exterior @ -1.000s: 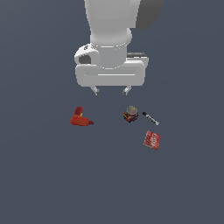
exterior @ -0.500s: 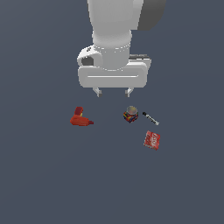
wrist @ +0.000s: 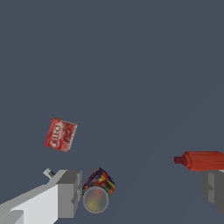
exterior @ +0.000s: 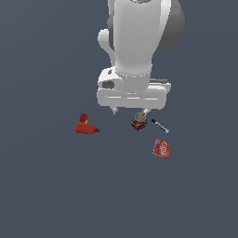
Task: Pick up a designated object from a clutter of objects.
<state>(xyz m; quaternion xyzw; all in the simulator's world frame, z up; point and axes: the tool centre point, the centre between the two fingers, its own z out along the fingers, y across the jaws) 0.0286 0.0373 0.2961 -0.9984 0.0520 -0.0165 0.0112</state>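
Observation:
The designated object, a flat red box [exterior: 161, 148] with white lettering, lies flat nearest the camera in the exterior view, at the right of the clutter of objects; it also shows in the wrist view [wrist: 61, 135]. My gripper [exterior: 129, 111] hangs open above the ground, over the gap between the red drill-shaped tool [exterior: 85, 126] and the multicoloured can [exterior: 137, 122]. In the wrist view the can [wrist: 98, 192] sits just inside one finger [wrist: 68, 192], with the drill [wrist: 200, 160] by the other finger. The gripper [wrist: 141, 192] holds nothing and is well apart from the box.
A thin black-and-white marker [exterior: 160, 125] lies between the can and the box; only its tip [wrist: 48, 173] shows in the wrist view. All items rest on a plain dark grey floor [exterior: 56, 195].
The gripper has come down toward the clutter and shifted to the exterior view's right, now close over the can. The objects have not moved.

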